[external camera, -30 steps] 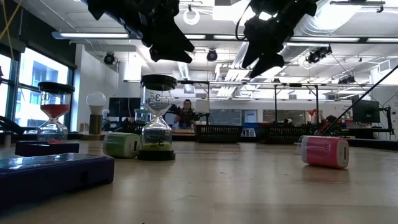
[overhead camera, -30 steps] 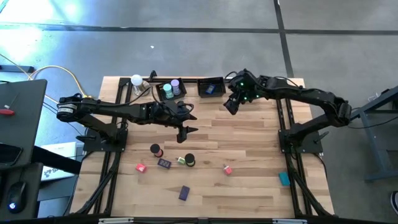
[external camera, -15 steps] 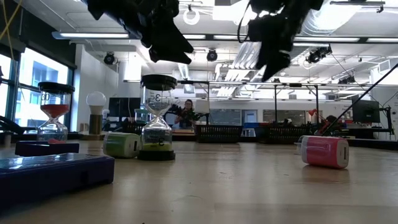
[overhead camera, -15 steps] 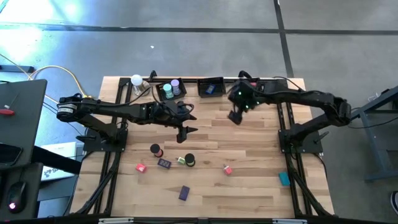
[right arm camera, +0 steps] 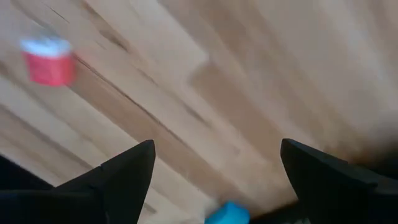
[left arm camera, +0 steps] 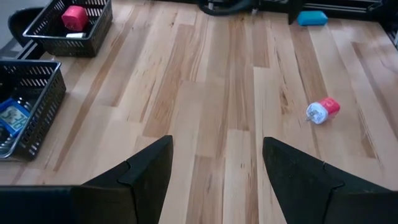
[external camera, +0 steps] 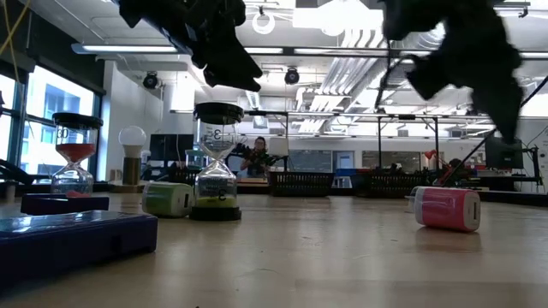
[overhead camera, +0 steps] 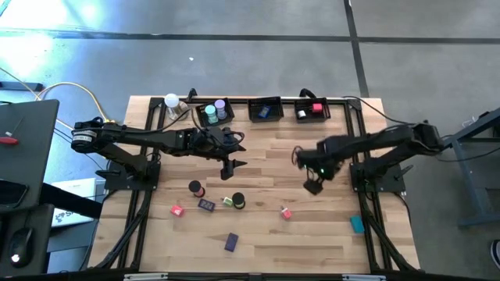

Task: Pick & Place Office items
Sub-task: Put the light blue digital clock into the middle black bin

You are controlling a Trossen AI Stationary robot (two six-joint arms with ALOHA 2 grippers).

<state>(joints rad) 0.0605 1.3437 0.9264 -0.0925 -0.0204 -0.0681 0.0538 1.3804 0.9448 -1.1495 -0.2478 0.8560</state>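
Since a second ago, our right hand (overhead camera: 313,187) is swinging from the trays out over the table (overhead camera: 266,242), fingers apart and empty. Our left hand (overhead camera: 232,166) is hovering mid-table, fingers apart, with items (overhead camera: 206,204) lying scattered below.

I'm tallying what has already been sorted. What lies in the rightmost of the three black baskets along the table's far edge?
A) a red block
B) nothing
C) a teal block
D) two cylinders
A: in the high view the rightmost basket holds a red block; the left wrist view shows the same red block in it.
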